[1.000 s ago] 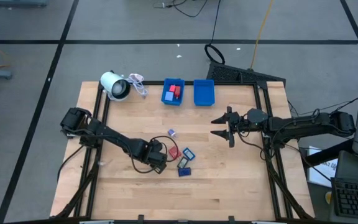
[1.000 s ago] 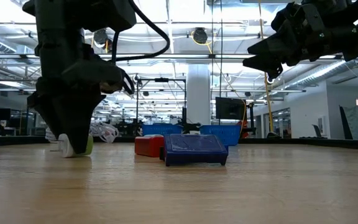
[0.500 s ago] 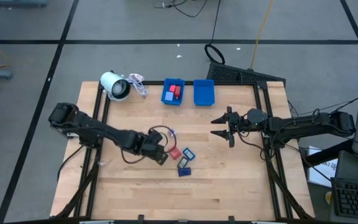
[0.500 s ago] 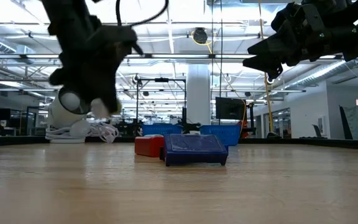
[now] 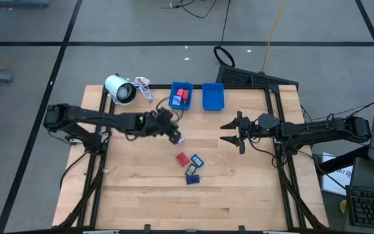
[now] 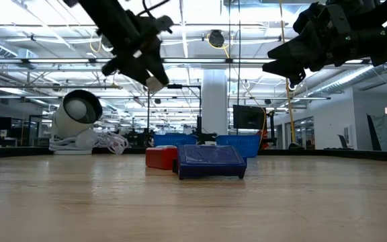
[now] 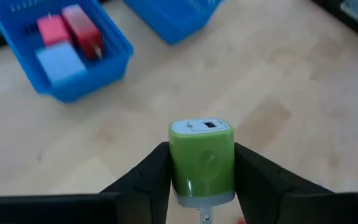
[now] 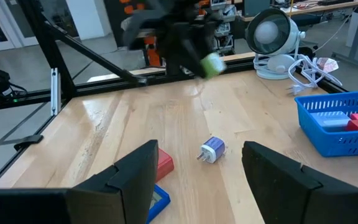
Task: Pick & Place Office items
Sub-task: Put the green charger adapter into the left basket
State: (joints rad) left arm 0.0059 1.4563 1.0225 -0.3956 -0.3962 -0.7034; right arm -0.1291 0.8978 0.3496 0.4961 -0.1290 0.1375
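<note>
My left gripper [image 7: 201,150] is shut on a green plug block [image 7: 202,163] with a white end, up in the air near the left blue bin [image 5: 181,95]. That bin holds red, pink and light-blue pieces. My left gripper [image 5: 173,130] hovers over a small white-and-blue plug [image 5: 179,138] that lies on the table. A red block [image 5: 182,159], a blue-edged and a black-edged flat block and a dark blue block [image 5: 193,179] lie together in the table's middle. My right gripper [image 5: 234,132] is open, raised on the right and touching nothing. My left gripper pinches the green plug block by its two long sides [image 7: 179,168], one finger [image 7: 154,167] on each. The fingers slant down from the table's left. The block is lifted clear of the table, with its white end [image 7: 199,127] pointing away from the wrist.
A second blue bin [image 5: 212,96] stands right of the first, with nothing showing inside. A white lamp and a white cable [image 5: 143,88] lie at the far left corner. Bare wood spreads along the near side and the right half.
My left gripper has risen from the table beside the pile, carrying the green plug block. It has swung toward the far edge and the blue bins and turned as it went. The block, then low by the table, now hangs clear in the air.
</note>
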